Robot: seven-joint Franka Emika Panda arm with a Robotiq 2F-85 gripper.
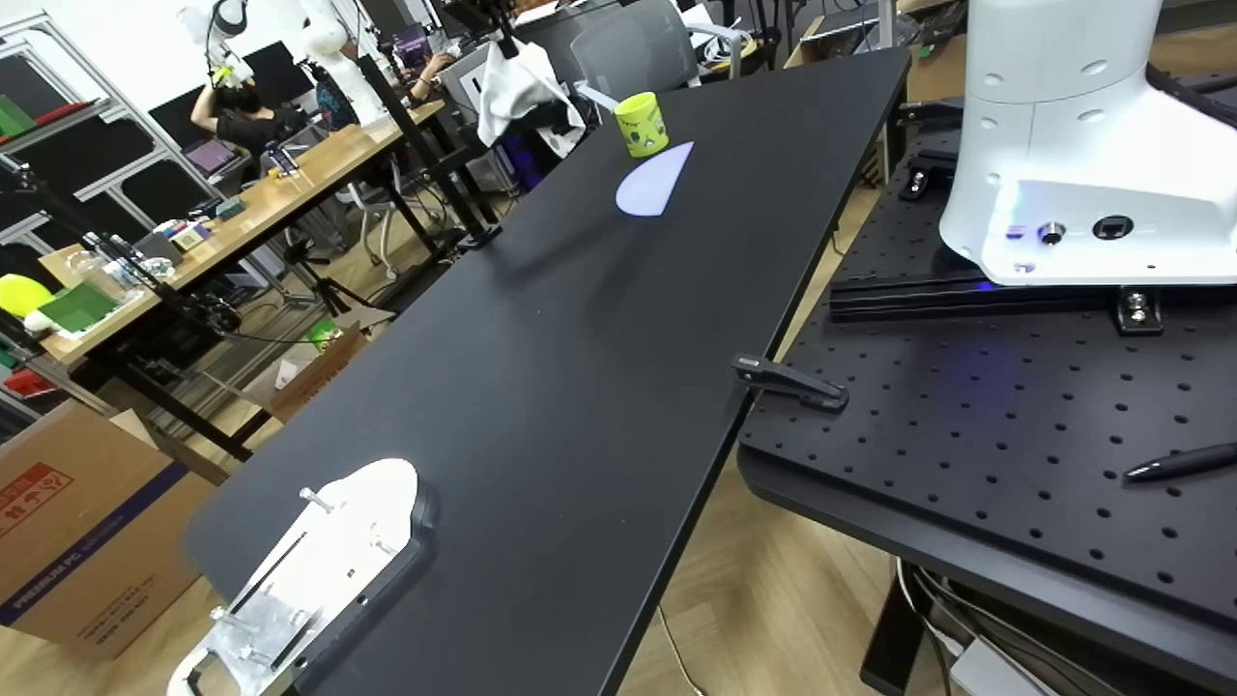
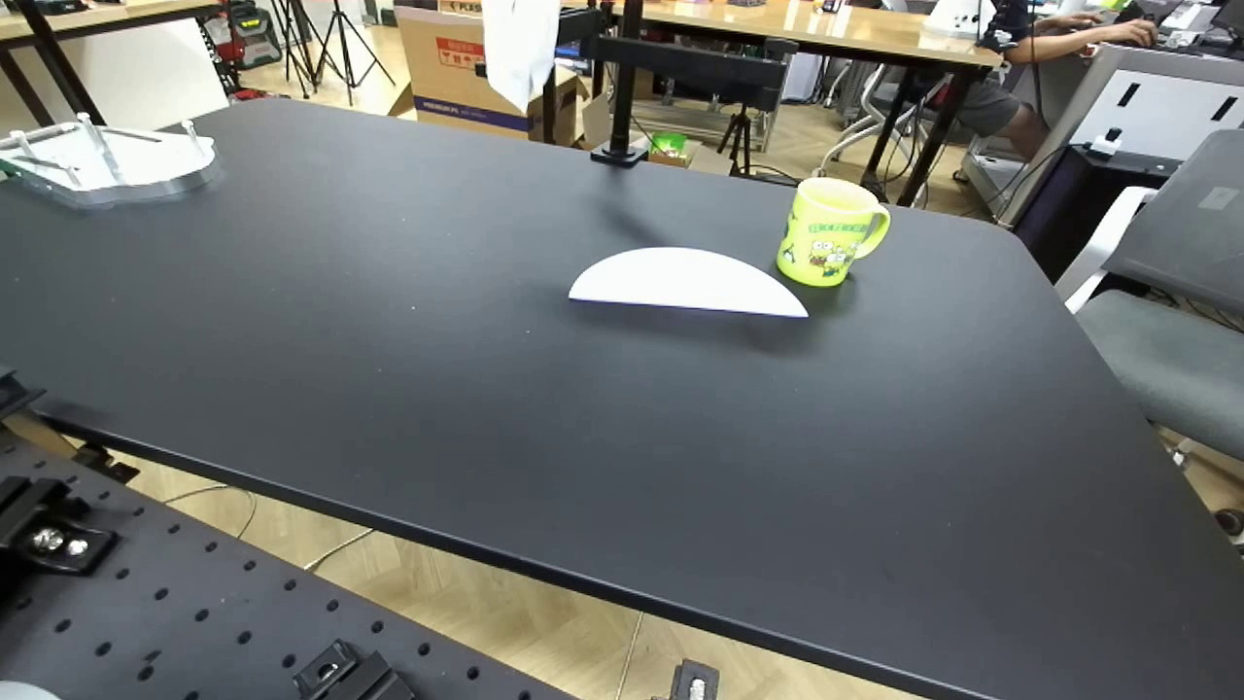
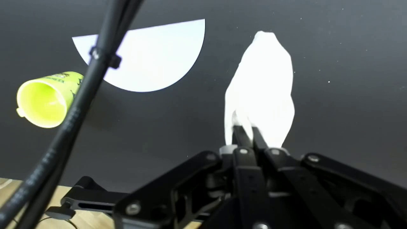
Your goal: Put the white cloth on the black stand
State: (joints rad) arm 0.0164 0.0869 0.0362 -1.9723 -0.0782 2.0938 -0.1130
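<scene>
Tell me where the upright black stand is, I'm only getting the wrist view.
Observer: The upright black stand rises from the edge of the flat black tabletop across from the white robot base.
Operator: And is what I'm gripping touching down?
Observer: No, in an exterior view the limp white cloth hangs above the tabletop without touching it.
Operator: Is anything else on there outside my picture?
Observer: Yes, a white-topped board with silvery pegs lies near one end.

In an exterior view, a near-left carton is showing a red label; lettering on the mug is proving unreadable.
</scene>
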